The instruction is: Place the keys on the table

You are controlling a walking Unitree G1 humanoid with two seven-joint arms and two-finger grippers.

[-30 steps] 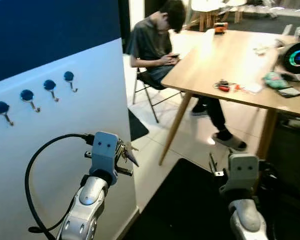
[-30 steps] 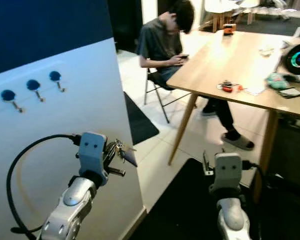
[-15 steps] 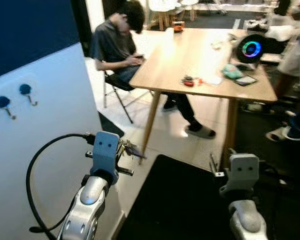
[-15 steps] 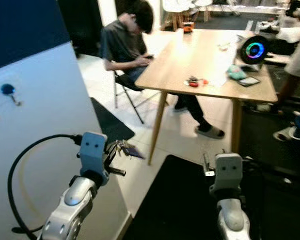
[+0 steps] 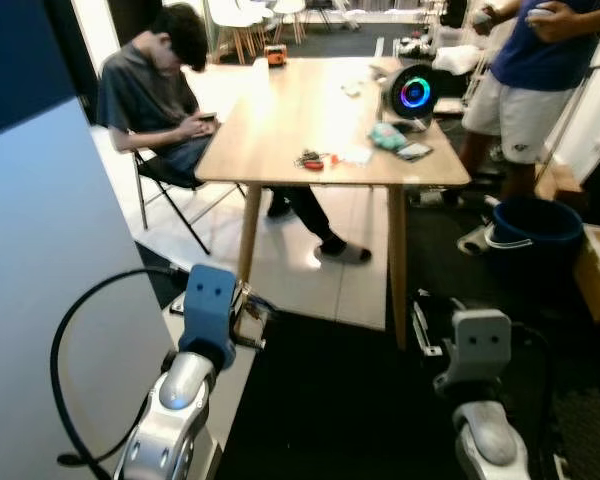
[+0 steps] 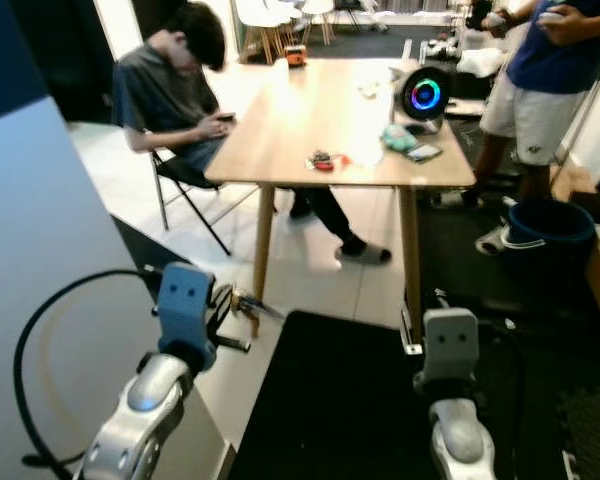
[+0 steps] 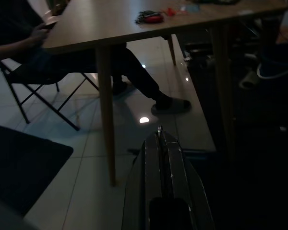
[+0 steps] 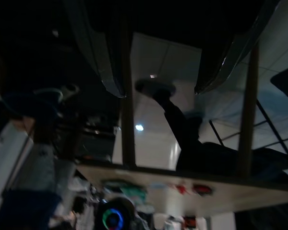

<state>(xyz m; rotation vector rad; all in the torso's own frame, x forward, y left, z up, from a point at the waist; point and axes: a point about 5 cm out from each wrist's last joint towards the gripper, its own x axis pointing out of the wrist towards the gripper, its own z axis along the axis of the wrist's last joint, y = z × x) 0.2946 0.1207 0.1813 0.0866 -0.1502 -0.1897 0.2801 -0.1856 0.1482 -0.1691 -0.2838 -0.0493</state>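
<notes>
My left gripper [image 5: 252, 306] is held out low in front of me, shut on a small bunch of keys [image 6: 244, 299] that sticks out past its tips. In the left wrist view its fingers [image 7: 162, 158] lie pressed together, pointing between the table legs. The long wooden table [image 5: 280, 120] stands ahead across the tiled floor, well beyond the gripper. My right gripper [image 5: 419, 318] hangs low on the right, open, with nothing between its fingers [image 8: 110, 72].
A person [image 5: 160, 90] sits on a folding chair at the table's left side; another person [image 5: 530, 80] stands at its far right by a blue bucket [image 5: 535, 230]. A glowing round speaker [image 5: 412, 92] and small items [image 5: 315, 160] lie on top. A white wall panel [image 5: 40, 250] is at my left, a black mat [image 5: 350, 400] underfoot.
The camera has swung right: the wall with hooks slid out on the left and the table is now straight ahead. The left gripper still holds the keys.
</notes>
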